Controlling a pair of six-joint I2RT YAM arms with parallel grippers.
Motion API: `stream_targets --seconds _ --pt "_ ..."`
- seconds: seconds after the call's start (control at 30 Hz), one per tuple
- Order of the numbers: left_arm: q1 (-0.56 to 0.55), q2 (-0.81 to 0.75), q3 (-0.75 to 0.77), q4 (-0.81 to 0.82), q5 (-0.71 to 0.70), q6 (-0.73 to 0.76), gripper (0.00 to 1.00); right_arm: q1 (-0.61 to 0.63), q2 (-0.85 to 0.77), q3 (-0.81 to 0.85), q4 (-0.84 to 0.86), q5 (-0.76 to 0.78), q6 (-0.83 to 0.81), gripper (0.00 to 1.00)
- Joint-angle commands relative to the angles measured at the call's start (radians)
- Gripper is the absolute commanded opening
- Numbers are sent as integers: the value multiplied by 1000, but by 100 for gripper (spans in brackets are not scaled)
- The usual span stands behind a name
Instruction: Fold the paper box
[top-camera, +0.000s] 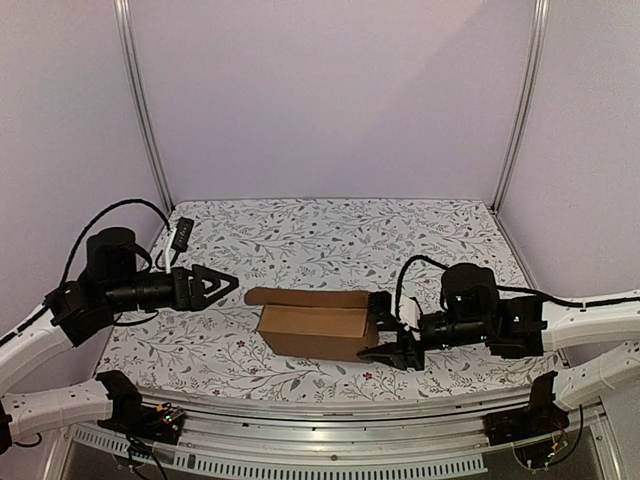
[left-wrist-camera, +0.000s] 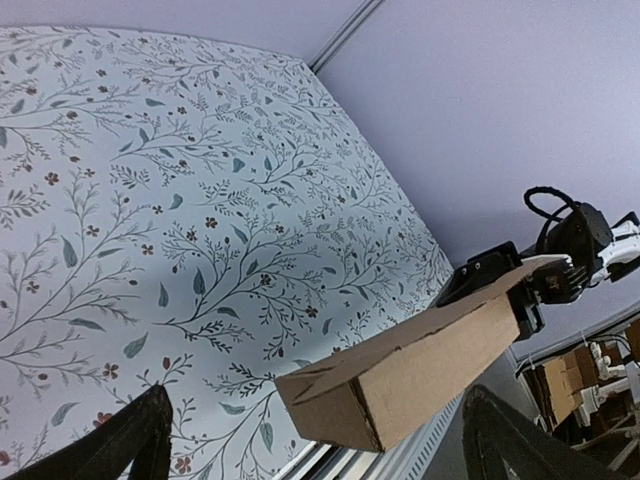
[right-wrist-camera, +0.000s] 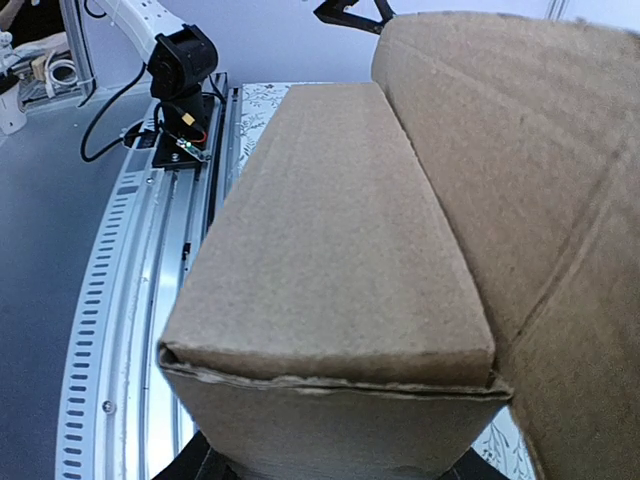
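Observation:
The paper box (top-camera: 312, 331) is a narrow brown cardboard box held up lengthwise above the floral table cloth (top-camera: 340, 240), near the front edge. Its long lid flap (top-camera: 300, 297) stands open along the back. My right gripper (top-camera: 386, 330) straddles the box's right end and is shut on it. In the right wrist view the box (right-wrist-camera: 330, 240) fills the frame with the flap (right-wrist-camera: 520, 170) at the right, and it hides most of the fingers. My left gripper (top-camera: 218, 284) is open and empty, left of the box and apart from it. In the left wrist view the box (left-wrist-camera: 420, 360) lies ahead.
A small black camera sits on my left wrist. Aluminium posts (top-camera: 140, 100) frame purple walls. A metal rail (top-camera: 330, 412) runs along the front edge, with the arm bases on it (right-wrist-camera: 182, 62).

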Motion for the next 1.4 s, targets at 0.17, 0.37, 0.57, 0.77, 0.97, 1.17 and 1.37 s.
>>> stream_targets --seconds 0.17,0.37,0.57,0.77,0.97,1.17,1.37 --pt "-37 48 -39 55 8 -6 100 -87 77 -25 130 -289 159 37" --pt "-81 76 -61 115 18 -37 89 -97 113 -20 147 -297 183 37" --pt "-113 110 -55 96 2 -24 71 -99 118 -20 149 -297 186 37" --pt "-132 130 -50 79 0 -11 54 -101 115 -28 154 -286 195 37" --pt "-145 143 -35 61 -10 6 35 -100 110 -29 154 -279 195 37" --pt "-157 148 -26 45 -7 14 20 -100 116 -31 161 -270 195 36" --pt "-174 174 -17 61 3 17 0 -100 134 -36 194 -220 184 32"
